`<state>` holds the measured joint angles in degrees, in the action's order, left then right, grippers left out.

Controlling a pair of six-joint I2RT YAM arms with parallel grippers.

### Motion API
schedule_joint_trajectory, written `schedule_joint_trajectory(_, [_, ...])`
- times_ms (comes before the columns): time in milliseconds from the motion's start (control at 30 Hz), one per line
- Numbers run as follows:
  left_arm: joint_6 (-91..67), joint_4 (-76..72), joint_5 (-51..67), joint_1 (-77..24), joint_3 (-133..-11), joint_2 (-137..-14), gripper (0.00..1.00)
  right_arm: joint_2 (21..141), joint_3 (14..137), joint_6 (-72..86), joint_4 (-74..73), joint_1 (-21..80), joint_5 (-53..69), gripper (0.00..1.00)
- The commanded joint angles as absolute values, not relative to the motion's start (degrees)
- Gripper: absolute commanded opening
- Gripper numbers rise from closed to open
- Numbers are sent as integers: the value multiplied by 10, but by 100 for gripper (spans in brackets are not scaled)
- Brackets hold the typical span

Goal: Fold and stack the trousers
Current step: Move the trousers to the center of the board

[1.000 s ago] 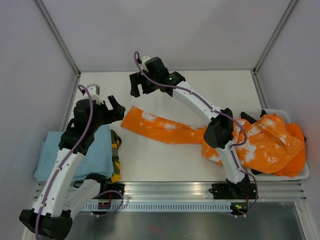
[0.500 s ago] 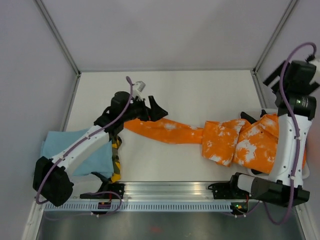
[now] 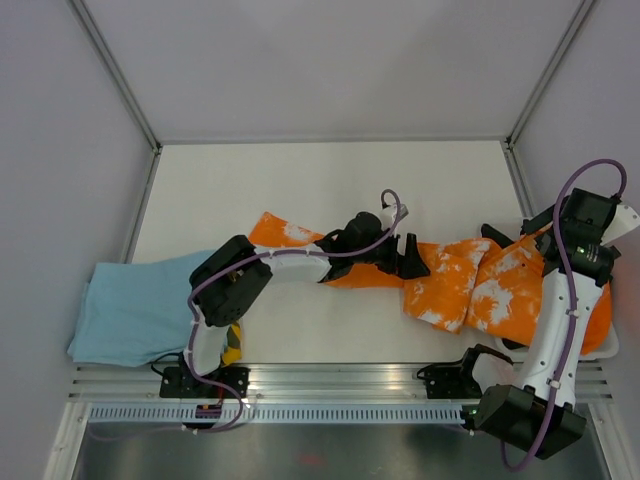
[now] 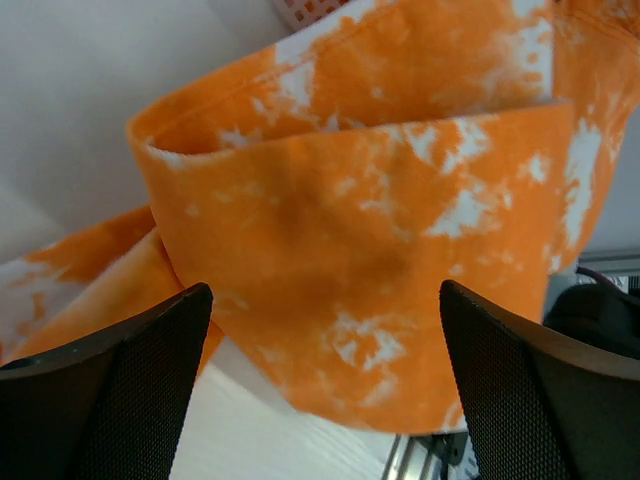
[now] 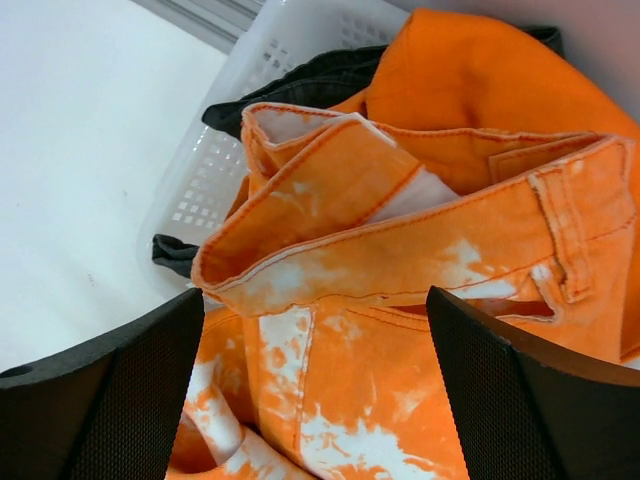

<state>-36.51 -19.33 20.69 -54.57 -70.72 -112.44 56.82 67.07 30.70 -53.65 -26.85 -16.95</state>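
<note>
The left gripper point(image 4: 325, 300) has its jaws spread wide, with nothing pinched between them. Its two mesh-faced fingers point(image 4: 120, 390) stand well apart. Just under the gap shows a strip of white table point(image 4: 290, 445). Straight ahead of the gap rises a rounded fold of the trousers point(image 4: 350, 200), bright orange with white blotches. The fold fills the space between and beyond the fingertips, and I cannot tell whether the cloth touches either finger. From above, these jaws hover over the middle of the trousers. One leg trails back along the arm on the table, and the bulk is heaped ahead of them. Well behind the jaws, near the arm's base, lies a light blue cloth point(image 3: 130, 310) with a yellow-patterned cloth point(image 3: 232, 345) just beside it, close to the metal rail point(image 3: 340, 378).

The right gripper point(image 5: 315, 300) is likewise wide open and grips nothing. Directly ahead of its gap lies the trousers' waistband, with a belt loop and the pale inner lining showing, draped over the rim of a white lattice basket point(image 5: 210, 170). Beyond the waistband, inside the basket, lie a dark garment point(image 5: 290, 90) and a plain orange garment point(image 5: 480, 70). Bare table lies to one side of the jaws, outside the basket wall.
</note>
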Motion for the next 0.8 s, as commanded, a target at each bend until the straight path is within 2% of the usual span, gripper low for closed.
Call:
schedule_joint_trajectory(0, [-390, -294, 178, -539, -757, -1174, 100, 573, 661, 322, -517, -270, -130, 98])
schedule_joint_trajectory(367, [-380, -312, 145, -537, -789, -1231, 100, 576, 648, 317, -504, -267, -97, 98])
schedule_joint_trajectory(633, [-429, -376, 207, -535, -808, -1278, 99, 576, 647, 316, -504, -266, -109, 98])
schedule_joint_trajectory(767, [-430, -379, 210, -535, -802, -1280, 91, 573, 645, 316, -505, -266, -121, 98])
